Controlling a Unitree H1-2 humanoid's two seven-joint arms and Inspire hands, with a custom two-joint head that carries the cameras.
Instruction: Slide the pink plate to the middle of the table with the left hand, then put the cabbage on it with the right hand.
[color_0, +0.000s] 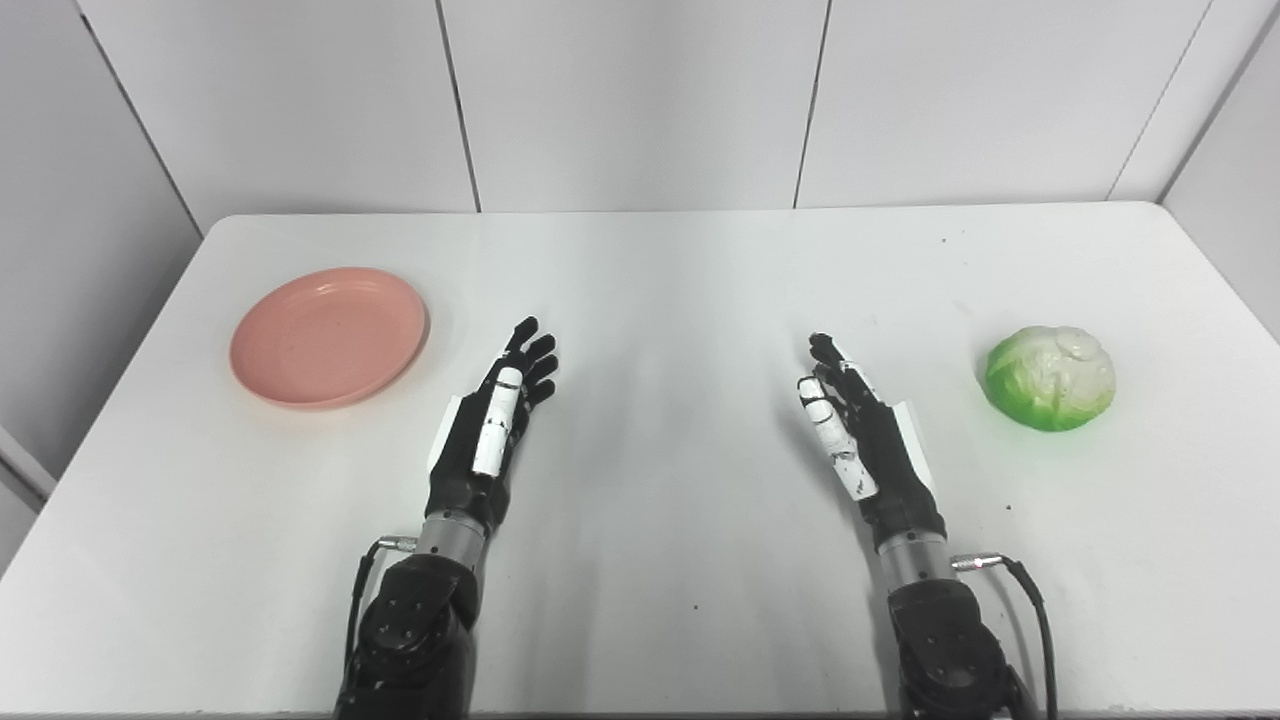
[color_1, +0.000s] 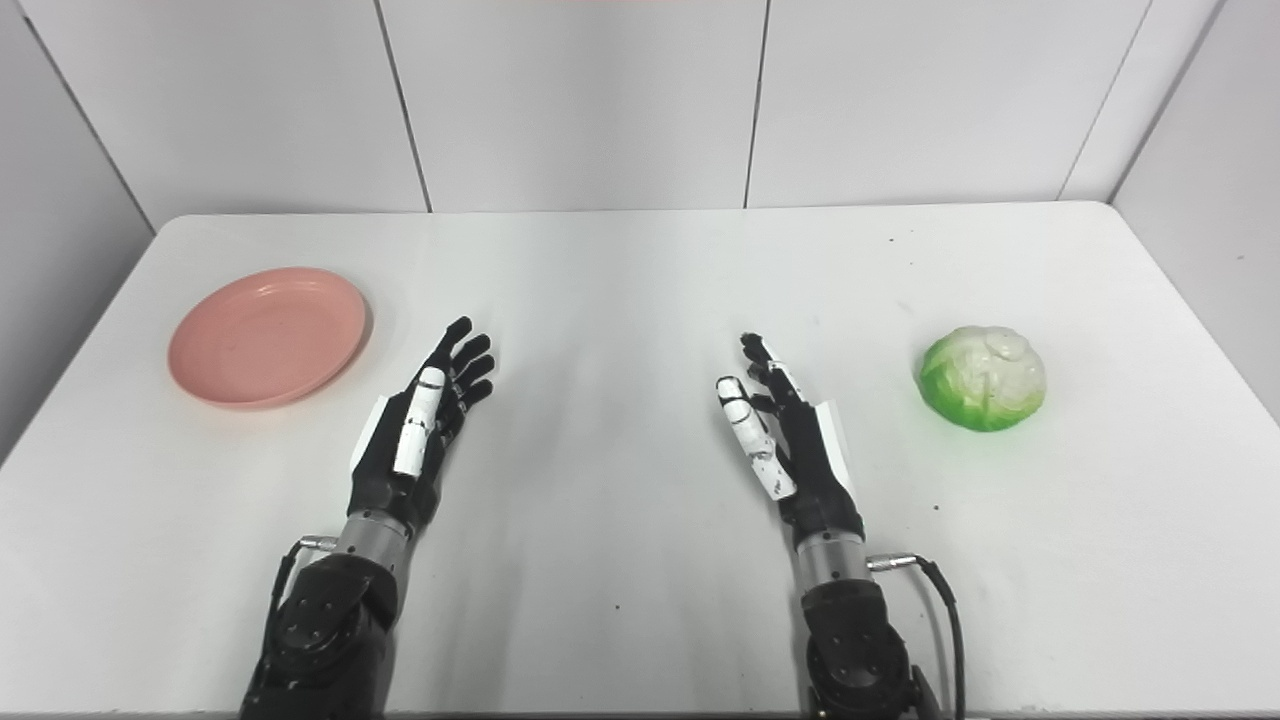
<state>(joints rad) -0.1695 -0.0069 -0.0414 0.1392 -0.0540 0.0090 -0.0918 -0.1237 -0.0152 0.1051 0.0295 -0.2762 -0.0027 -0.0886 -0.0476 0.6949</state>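
The pink plate (color_0: 329, 336) is lying flat on the white counter (color_0: 660, 300), at its left side, and nothing is lying in it. The cabbage (color_0: 1050, 378) is sitting on the counter far at the right side, well apart from the plate.

The left hand (color_0: 492, 425) is hovering over the counter, near the plate but not touching it, a little to the right of the plate and closer to the robot. Its fingers (color_0: 540, 350) are stretching forward and standing apart, and they are holding nothing. The right hand (color_0: 858, 425) is hovering in the same way, to the left of the cabbage and apart from it. Its fingers (color_0: 824, 350) are also stretching out and spreading, with nothing between them. The middle of the counter, between the two hands, is carrying no object. Behind the counter, white wall panels (color_0: 640, 100) are standing.
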